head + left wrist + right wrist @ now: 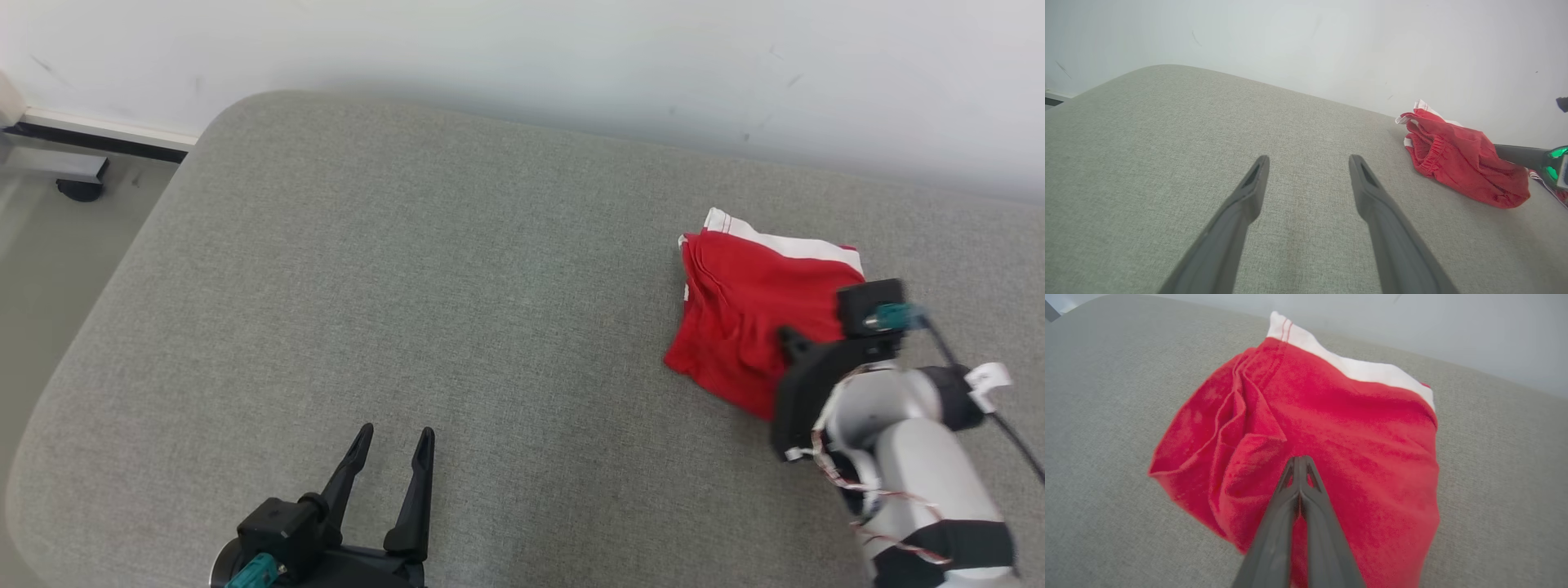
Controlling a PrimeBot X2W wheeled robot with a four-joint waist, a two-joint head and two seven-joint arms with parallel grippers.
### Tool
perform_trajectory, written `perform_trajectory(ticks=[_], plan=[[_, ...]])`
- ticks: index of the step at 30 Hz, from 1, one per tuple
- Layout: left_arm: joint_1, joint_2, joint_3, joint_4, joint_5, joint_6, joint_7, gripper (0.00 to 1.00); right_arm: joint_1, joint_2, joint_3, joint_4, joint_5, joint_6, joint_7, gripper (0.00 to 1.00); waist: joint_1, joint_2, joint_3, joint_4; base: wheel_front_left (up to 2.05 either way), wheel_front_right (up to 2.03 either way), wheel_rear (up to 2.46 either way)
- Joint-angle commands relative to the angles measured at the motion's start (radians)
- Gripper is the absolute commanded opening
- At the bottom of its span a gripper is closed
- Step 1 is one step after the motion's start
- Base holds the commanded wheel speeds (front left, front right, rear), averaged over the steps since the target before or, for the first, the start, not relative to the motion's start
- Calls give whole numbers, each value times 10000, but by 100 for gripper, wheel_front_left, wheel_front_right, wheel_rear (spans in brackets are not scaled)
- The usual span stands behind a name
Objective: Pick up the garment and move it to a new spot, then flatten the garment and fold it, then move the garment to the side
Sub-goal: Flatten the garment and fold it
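The garment [739, 310] is a pair of red shorts with a white band, lying folded and bunched on the right of the grey cushion [457, 278]. It also appears at the right of the left wrist view [1461, 163]. My right gripper [1299, 459] is shut, its two fingers pressed together and lying over the middle of the garment [1351, 428], with no cloth visible between the tips. My left gripper [395, 433] stands open over bare cushion at the near left, far from the garment, and nothing is between its fingers [1308, 161].
A white wall [571, 57] runs right behind the cushion. The cushion's rounded left edge drops to a pale floor [49, 269], where a dark caster [79, 189] and a baseboard sit. Bare cushion stretches between the two grippers.
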Motion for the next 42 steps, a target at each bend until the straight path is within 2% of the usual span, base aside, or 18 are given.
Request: perform_trajectory(ticks=[1,9,16,21,22,23,24,28,32,37,42], plan=[[73,44,31,-27,-118,8,-18,100,120,125,265,-157,-48,-21,-235,0,0,0,61,-10,0,0,0],[-115,-40,45,46,-154,-49,-34,100,81,621,1429,88,-759,-19,-842,0,0,0,228,55,0,0,0],[-77,-88,123,158,-123,-68,-59,100,81,972,2347,630,-476,-19,-1108,0,0,0,202,126,0,0,0],[66,-117,256,136,-48,-14,-71,100,96,1050,2331,157,-89,-19,-1517,0,0,0,38,52,0,0,0],[113,-125,329,99,-19,-9,-77,100,197,1063,2185,-94,-51,-19,-1684,22,0,0,-16,28,0,0,0],[183,-144,396,68,-16,-30,-81,100,345,1071,1960,-350,-8,-21,-1858,94,0,0,-90,-2,0,0,0],[236,-141,485,28,44,-46,-86,100,523,1085,1652,-633,37,-21,-2056,100,0,0,-181,-43,0,0,0],[500,-201,1044,-327,541,72,-78,100,1442,1221,328,-1969,209,-19,-2692,100,0,0,-583,-263,0,0,0],[898,-385,1760,-760,883,-200,-74,100,2578,1293,-639,-3228,942,-19,-3267,100,0,0,-906,-642,0,0,0],[1373,-662,2704,-1105,1418,-458,-74,100,3596,1285,-1258,-3840,1664,-19,-3866,100,0,0,-1174,-1132,0,0,0],[1804,-1005,3498,-949,1980,-1037,-76,100,4449,1294,-1904,-3713,2080,-19,-4446,100,0,0,-1455,-1679,0,0,0]])
